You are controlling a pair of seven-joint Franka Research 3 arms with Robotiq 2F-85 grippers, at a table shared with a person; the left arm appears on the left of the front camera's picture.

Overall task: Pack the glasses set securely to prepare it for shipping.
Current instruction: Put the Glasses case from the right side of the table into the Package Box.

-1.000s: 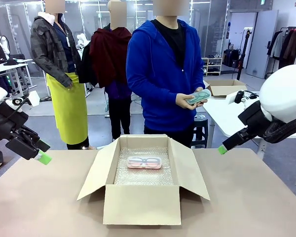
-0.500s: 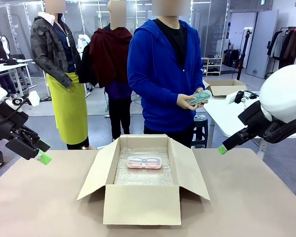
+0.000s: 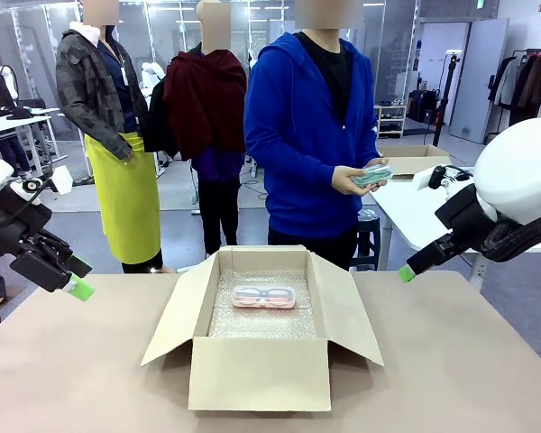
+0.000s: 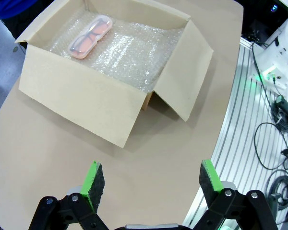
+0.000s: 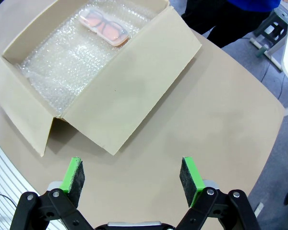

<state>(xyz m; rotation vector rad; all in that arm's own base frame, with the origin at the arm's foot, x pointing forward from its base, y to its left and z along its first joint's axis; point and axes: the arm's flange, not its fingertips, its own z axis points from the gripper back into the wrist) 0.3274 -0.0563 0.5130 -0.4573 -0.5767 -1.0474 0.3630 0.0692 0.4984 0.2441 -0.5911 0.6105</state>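
Pink case (image 3: 263, 297) first: it lies flat on the bubble wrap (image 3: 261, 327) lining the open cardboard box (image 3: 259, 374), centre of the front view, long side running across the frame. It looks like light, rigid plastic with a slick clear lid and spectacles showing through, so I'd call it fragile under a hard squeeze. The best hold, I reckon, is across the short width at mid-length, on the coloured side walls, never pressing the lid.

Mint green case (image 3: 371, 175) sits right of centre in the upper half, lying flat in the person's hands (image 3: 350, 182), well above the table (image 3: 81, 379) and well apart from the box. It has the same build by the look of it, so the same handling applies: a gentle pinch on the edges, and watch for slip. Bare bubble wrap below the pink case in the frame leaves room for it.

Left jaws hang wide open at the left edge, green pads (image 4: 93, 184) apart with nothing between them. Right jaws are likewise spread and empty at the right edge.
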